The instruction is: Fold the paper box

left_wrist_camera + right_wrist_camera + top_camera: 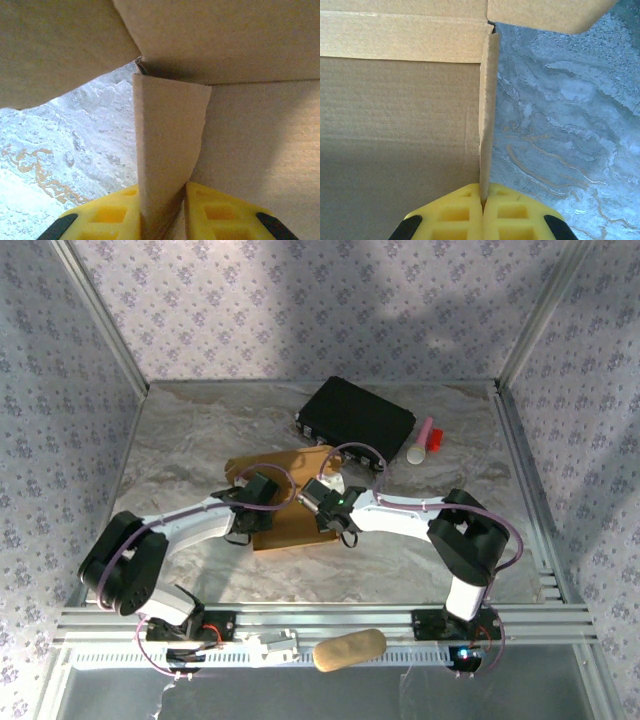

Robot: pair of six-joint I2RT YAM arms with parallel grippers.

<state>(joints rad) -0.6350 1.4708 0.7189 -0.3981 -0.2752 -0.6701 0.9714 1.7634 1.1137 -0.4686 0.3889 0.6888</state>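
The left pincer (162, 217) is closing around a flap of the paper box (290, 528) and the right pincer clenches the box; uneven pulling could tear or crease its cardboard.

Legible text: none.
paper box (285, 528): plain tan cardboard, faces unprinted where the wrist views show them close up.
black case (357, 418): too small in the top view to make out any marking.
wallpaper (300, 300): small repeating floral pattern, not lettering.
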